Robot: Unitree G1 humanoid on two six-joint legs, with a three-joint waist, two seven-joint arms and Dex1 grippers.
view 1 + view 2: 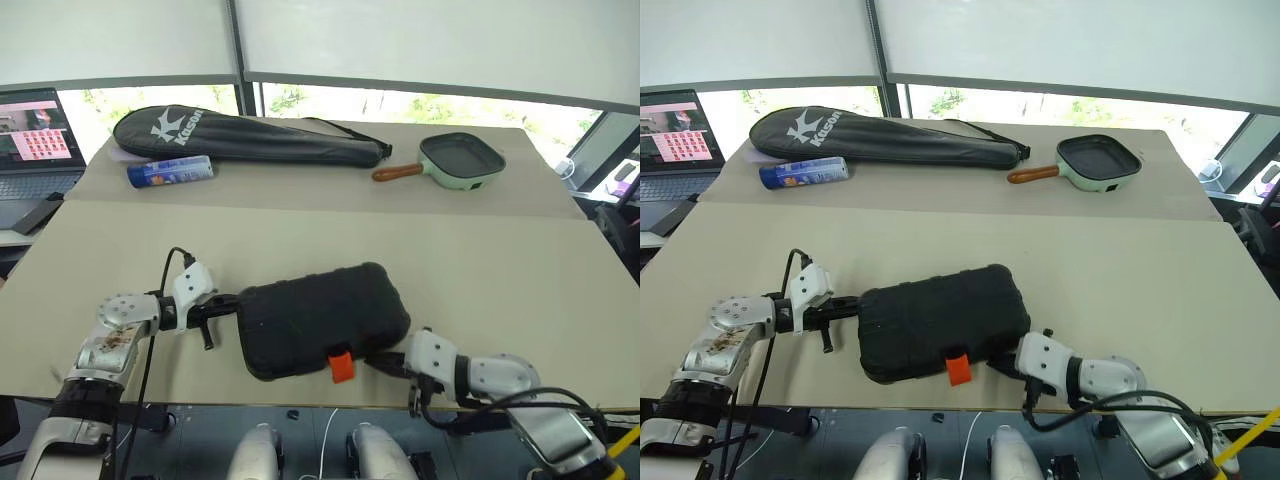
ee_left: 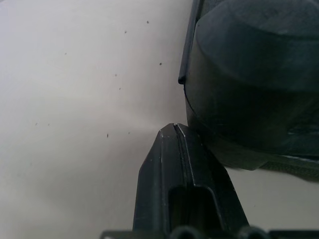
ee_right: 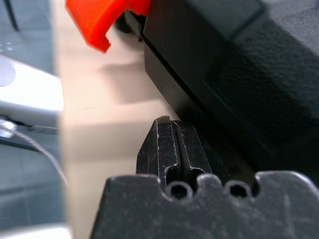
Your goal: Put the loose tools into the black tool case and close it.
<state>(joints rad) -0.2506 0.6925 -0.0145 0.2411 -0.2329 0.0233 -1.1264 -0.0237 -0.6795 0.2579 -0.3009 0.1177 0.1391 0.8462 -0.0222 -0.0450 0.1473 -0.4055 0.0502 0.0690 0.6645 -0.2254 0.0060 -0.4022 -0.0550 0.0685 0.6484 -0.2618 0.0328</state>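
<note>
From the head camera, the black tool case (image 1: 322,318) lies closed on the bench (image 1: 500,270), near its front edge, with its orange latch (image 1: 341,365) facing the robot. The left end effector (image 1: 228,304) sits at the case's left end, its fingers pressed together and holding nothing, tips right at the case's side. The right end effector (image 1: 385,362) lies at the case's front right corner, just to the right of the latch, fingers likewise together and empty. Well beyond both, across the bench, lie a long black racket bag (image 1: 245,136), a blue can (image 1: 170,171) and a green square pan (image 1: 458,161); a laptop (image 1: 35,140) stands far off past the left end effector.

In the left wrist view, the two fingers (image 2: 174,164) meet with no gap, and the case's rounded corner (image 2: 254,79) sits just beside their tips.

In the right wrist view, the fingers (image 3: 172,149) are also together, alongside the case's lower edge (image 3: 209,79), with the latch (image 3: 102,20) ahead of them.
</note>
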